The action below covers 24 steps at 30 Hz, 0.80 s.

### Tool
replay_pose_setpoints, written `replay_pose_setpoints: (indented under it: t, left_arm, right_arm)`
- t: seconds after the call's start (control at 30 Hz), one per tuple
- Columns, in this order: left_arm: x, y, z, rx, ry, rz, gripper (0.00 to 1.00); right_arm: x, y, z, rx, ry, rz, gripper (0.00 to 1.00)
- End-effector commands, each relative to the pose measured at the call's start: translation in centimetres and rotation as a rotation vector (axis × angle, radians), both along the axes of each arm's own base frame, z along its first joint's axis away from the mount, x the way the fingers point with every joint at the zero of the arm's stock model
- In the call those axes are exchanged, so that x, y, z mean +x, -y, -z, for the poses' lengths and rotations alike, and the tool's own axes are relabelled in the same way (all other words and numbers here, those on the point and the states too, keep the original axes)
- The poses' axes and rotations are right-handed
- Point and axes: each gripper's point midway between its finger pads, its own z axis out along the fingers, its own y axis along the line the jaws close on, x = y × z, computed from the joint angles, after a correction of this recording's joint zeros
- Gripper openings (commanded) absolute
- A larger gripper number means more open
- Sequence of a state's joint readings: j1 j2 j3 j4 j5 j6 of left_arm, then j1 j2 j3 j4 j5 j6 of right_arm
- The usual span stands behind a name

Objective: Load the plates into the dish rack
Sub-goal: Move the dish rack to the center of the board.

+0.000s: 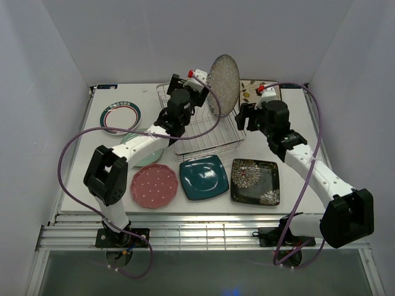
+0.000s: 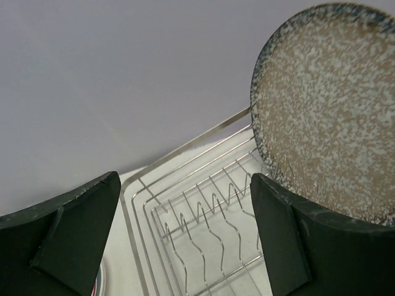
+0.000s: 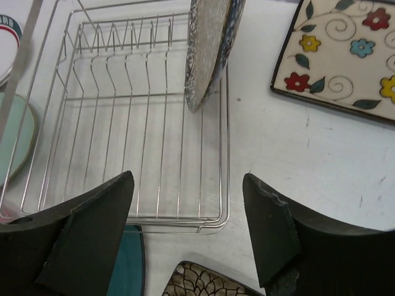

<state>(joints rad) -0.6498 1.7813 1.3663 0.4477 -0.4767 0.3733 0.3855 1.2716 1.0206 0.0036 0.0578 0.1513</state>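
The speckled grey round plate [image 1: 224, 83] stands on edge at the right rear of the silver wire dish rack [image 1: 207, 139], free of both grippers. My left gripper [image 1: 205, 92] hovers open just left of it. In the left wrist view the plate [image 2: 327, 111] rises behind the right finger [image 2: 308, 240], with the rack's prongs [image 2: 203, 203] below. My right gripper [image 1: 242, 116] is open over the rack's right front corner [image 3: 216, 216], with the plate [image 3: 210, 49] ahead of it. Both grippers hold nothing.
A cream floral square plate [image 1: 256, 91] lies right of the rack. In front lie a pink dotted plate [image 1: 154, 185], a teal square plate [image 1: 204, 177] and a black floral plate [image 1: 255, 180]. A white teal-rimmed plate [image 1: 121, 115] and a mint plate [image 1: 145, 154] lie left.
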Motion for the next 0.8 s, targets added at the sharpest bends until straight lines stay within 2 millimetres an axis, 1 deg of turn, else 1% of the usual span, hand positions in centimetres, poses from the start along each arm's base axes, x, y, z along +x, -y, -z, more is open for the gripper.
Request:
replay_pose_setpoints:
  t: [0.0, 0.07, 0.1, 0.17, 0.2, 0.23, 0.27, 0.3, 0.33, 0.37, 0.43, 0.5, 0.57, 0.6, 0.67, 0.7, 0.73, 0.77]
  left_arm:
    - [-0.7, -4.5, -2.0, -0.114, -0.06, -0.097, 0.97]
    - [-0.2, -5.8, -1.8, -0.132, -0.08, -0.124, 0.98]
    - [0.2, -7.2, -1.8, -0.134, -0.089, -0.152, 0.98]
    - [1.0, -8.6, -1.0, -0.143, -0.115, -0.204, 0.98]
    - [1.4, -10.2, 0.3, -0.134, -0.162, -0.246, 0.98]
    - [1.9, -10.6, 0.0, -0.182, -0.172, -0.257, 0.98]
    - [2.4, -11.0, 1.1, -0.184, -0.207, -0.272, 0.98]
    - [2.7, -12.3, 2.1, -0.18, -0.243, -0.312, 0.98]
    - [3.1, -12.8, 1.8, -0.214, -0.232, -0.341, 0.98]
    - [3.4, -13.3, 3.5, -0.192, -0.274, -0.375, 0.98]
    - [3.6, -14.7, 4.6, -0.21, -0.297, -0.439, 0.98]
    - [3.9, -15.3, 6.0, -0.224, -0.324, -0.465, 0.98]
    - [4.0, -15.8, 7.1, -0.232, -0.347, -0.481, 0.98]
    - [4.0, -16.2, 8.1, -0.241, -0.373, -0.499, 0.98]
    - [3.9, -16.8, 9.0, -0.251, -0.401, -0.538, 0.98]
    - [4.0, -17.0, 9.1, -0.27, -0.422, -0.555, 0.97]
    - [4.3, -16.9, 10.0, -0.268, -0.446, -0.56, 0.97]
    - [4.4, -16.7, 10.4, -0.272, -0.464, -0.551, 0.96]
  right_arm:
    - [-0.5, -0.5, -0.4, 0.036, 0.024, -0.037, 0.78]
    - [-0.5, -0.5, 0.3, 0.032, 0.009, -0.038, 0.79]
    - [-0.5, -0.6, 1.1, 0.024, -0.008, -0.038, 0.79]
    - [-0.4, -0.6, 1.9, 0.013, -0.02, -0.04, 0.78]
    - [-0.2, -0.7, 2.3, 0.01, -0.027, -0.042, 0.76]
    - [-0.1, -0.7, 2.7, 0.007, -0.032, -0.04, 0.74]
    - [0.1, -0.6, 3.0, 0.004, -0.038, -0.036, 0.71]
    - [0.3, -0.6, 3.4, -0.001, -0.045, -0.031, 0.69]
    - [0.5, -0.5, 3.7, -0.004, -0.051, -0.022, 0.69]
    - [0.5, -0.5, 4.1, -0.007, -0.058, -0.017, 0.69]
    - [0.7, -0.7, 4.6, -0.005, -0.062, -0.02, 0.69]
    - [0.9, -0.6, 5.4, -0.009, -0.08, -0.015, 0.69]
    - [1.2, -0.6, 5.9, -0.013, -0.089, -0.008, 0.69]
    - [1.3, -0.6, 6.3, -0.016, -0.099, -0.006, 0.69]
    - [1.5, -0.3, 6.7, -0.017, -0.107, 0.009, 0.69]
    - [1.6, -0.3, 7.2, -0.02, -0.117, 0.011, 0.69]
    - [1.7, -0.3, 7.4, -0.019, -0.119, 0.013, 0.69]
    - [1.9, -0.2, 7.5, -0.018, -0.12, 0.015, 0.69]
